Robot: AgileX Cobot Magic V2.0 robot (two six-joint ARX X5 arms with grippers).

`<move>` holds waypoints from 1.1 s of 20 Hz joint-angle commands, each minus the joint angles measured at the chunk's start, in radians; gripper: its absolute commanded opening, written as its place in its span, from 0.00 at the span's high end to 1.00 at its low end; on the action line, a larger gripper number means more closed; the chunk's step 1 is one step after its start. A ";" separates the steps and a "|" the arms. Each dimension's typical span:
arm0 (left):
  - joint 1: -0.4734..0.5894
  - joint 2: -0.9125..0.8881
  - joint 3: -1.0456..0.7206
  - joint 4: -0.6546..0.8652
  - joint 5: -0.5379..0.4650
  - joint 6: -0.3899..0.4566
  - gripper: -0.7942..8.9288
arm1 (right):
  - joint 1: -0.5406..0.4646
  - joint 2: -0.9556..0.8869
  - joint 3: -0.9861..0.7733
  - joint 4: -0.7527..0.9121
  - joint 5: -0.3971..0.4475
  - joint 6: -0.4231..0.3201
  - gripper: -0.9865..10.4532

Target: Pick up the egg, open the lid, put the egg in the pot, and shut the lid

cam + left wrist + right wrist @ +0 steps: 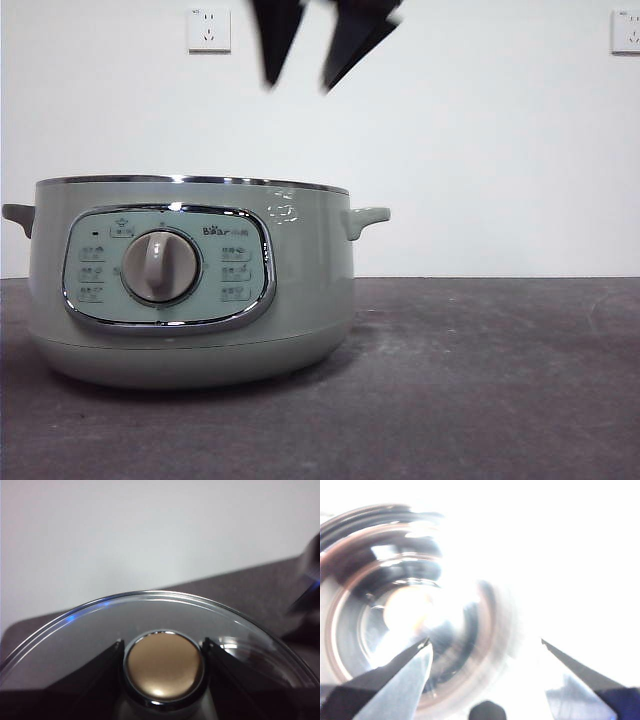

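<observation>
The pale sage-green pot (190, 290) stands at the left of the table with no lid on its chrome rim. My left gripper (162, 641) is shut on the lid's knob (164, 667) and holds the glass lid (70, 640) up, out of the front view. My right gripper (299, 87) hangs open and empty above the pot's right half. In the right wrist view its jaws (485, 640) are spread over the pot's shiny, glare-washed inside (395, 580). The egg shows there as a pale, washed-out round shape.
The dark table (500, 380) stretches to the right of the pot. A white wall with two sockets (209, 30) stands behind. A blurred dark shape (307, 580) sits at the edge of the left wrist view.
</observation>
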 commanded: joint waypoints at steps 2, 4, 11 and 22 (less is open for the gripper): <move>0.000 0.124 0.011 0.102 0.050 0.002 0.93 | -0.046 -0.184 0.002 -0.039 0.005 0.065 0.61; -0.001 0.209 0.011 0.178 0.106 -0.023 0.93 | -0.059 -0.282 0.002 -0.054 0.004 0.087 0.61; -0.035 0.404 0.007 0.298 0.153 -0.068 0.93 | -0.061 -0.458 0.002 -0.156 0.005 0.119 0.61; -0.096 0.522 0.002 0.375 0.146 -0.077 0.93 | -0.061 -0.495 0.001 -0.217 0.048 0.119 0.61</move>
